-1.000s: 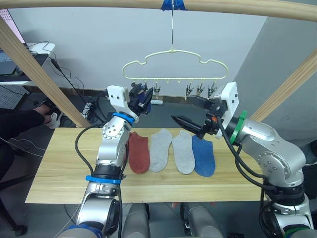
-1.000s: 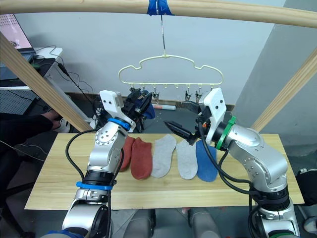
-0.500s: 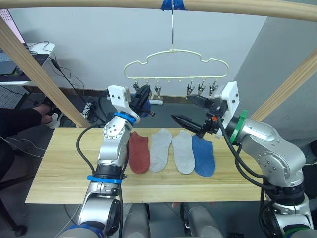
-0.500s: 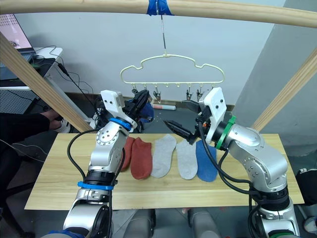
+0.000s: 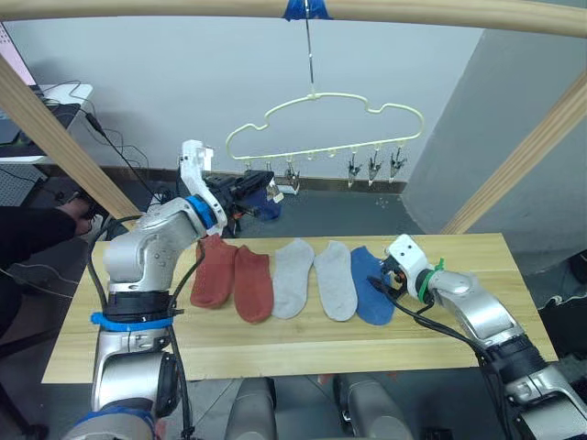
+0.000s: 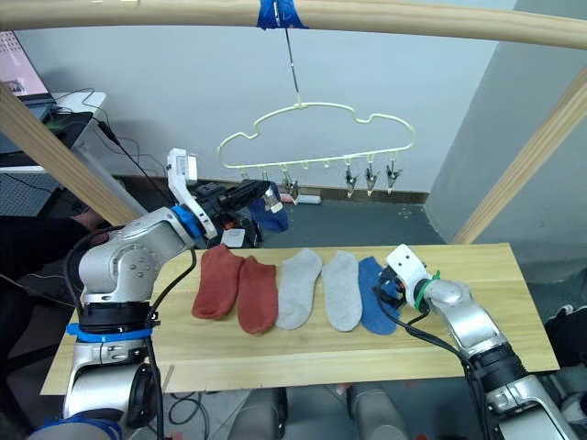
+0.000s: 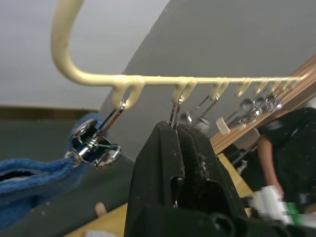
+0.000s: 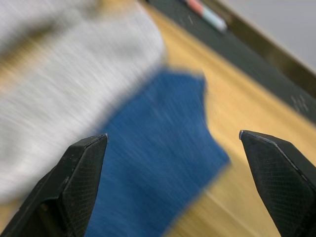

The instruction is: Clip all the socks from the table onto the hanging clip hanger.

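The left gripper is pinched shut at the clip hanger, beside a clipped blue sock that's half cut off. The right gripper, fingers spread, hovers over the blue sock on the table.

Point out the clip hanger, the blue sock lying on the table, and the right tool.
clip hanger (image 5: 321, 96), left eye view, top of its wire outline.
blue sock (image 5: 371, 289), left eye view, mid-foot.
right tool (image 8: 173, 143), right wrist view, between its fingertips.
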